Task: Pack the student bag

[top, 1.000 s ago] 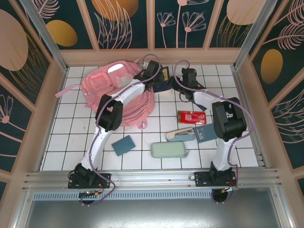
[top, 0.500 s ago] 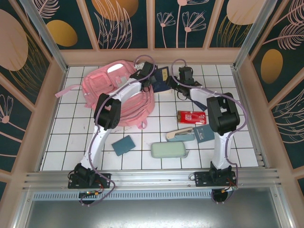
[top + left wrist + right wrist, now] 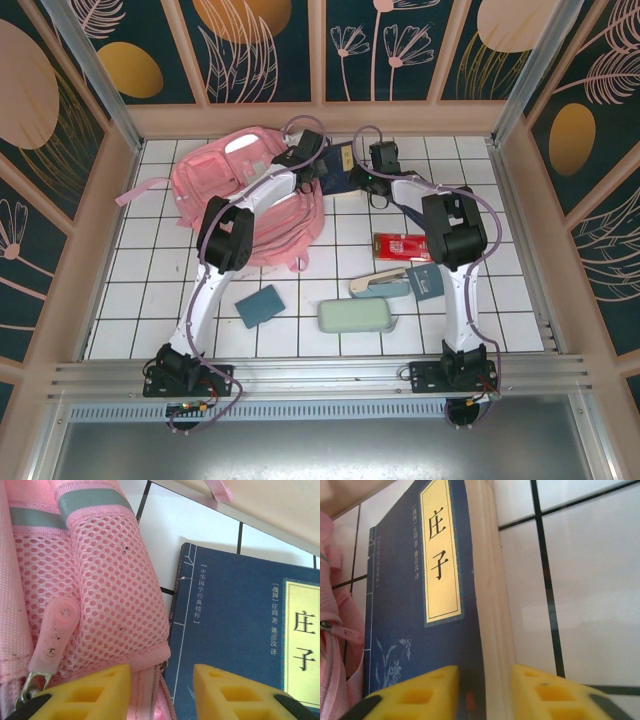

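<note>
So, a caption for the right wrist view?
Right gripper straddling a blue book beside the pink student bag on white tiles.

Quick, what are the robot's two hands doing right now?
Left gripper: open, student bag edge between its fingers.
Right gripper: closed on the blue book.

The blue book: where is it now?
Top external view: the blue book lies far centre on the table, just right of the student bag, between the left tool and the right tool.
</note>
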### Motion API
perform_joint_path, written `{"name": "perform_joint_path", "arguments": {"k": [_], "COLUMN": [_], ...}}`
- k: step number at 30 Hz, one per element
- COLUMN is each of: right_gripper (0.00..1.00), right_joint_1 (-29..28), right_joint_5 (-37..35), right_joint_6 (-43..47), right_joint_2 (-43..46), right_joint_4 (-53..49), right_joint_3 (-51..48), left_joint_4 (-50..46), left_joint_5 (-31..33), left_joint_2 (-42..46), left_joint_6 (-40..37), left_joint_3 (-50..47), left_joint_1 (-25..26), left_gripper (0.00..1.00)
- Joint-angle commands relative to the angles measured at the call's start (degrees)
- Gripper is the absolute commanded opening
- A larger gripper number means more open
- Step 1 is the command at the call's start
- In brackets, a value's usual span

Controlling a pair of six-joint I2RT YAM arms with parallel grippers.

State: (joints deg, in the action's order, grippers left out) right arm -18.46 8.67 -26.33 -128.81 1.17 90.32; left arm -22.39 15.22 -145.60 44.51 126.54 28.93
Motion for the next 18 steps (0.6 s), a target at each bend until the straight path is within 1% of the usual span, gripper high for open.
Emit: {"name": "perform_joint_path", "arguments": {"k": [1,3,4,9,12,14,16,18], "right_gripper": [0.19,0.04,0.0,0.0,0.0,0.0,0.0,0.0], "right_joint_1": [0.46,0.52,0.6,1.66,3.14,4.55,5.4,5.7], "right_joint_5": [2.16,2.52,2.26,-0.72,-2.23,-1.16,0.17,1.35], "right_joint_6": [-0.25,-0.72,-1.06,-3.04,-4.53,-5.05,-4.9,-3.87], "right_joint_2": [-0.02,0.47,0.86,4.25,7.44,9.51,10.33,10.57], "right_joint_4": [0.13,0.66,0.98,3.36,4.89,6.74,6.98,6.85], "right_joint_3": [0.79,0.13,-0.51,-6.1,-10.98,-14.44,-15.78,-16.01], "left_joint_4": [-3.44,-3.53,-3.53,-2.77,-1.25,0.38,2.55,4.08], "left_joint_5": [-0.68,-1.3,-1.65,-5.4,-9.23,-11.36,-13.78,-14.8], "left_joint_2": [0.62,0.9,1.08,2.08,2.55,2.82,2.95,2.74], "left_joint_6": [-1.54,-1.62,-1.62,-1.5,-1.12,-0.74,-0.83,-1.13], "left_joint_3": [-0.86,-1.01,-1.03,-1.47,-1.96,-2.48,-3.0,-2.97], "left_joint_1": [-1.16,-1.15,-1.15,-1.07,-0.94,-0.56,0.01,0.73], "left_gripper": [0.39,0.39,0.39,0.38,0.38,0.38,0.38,0.39]}}
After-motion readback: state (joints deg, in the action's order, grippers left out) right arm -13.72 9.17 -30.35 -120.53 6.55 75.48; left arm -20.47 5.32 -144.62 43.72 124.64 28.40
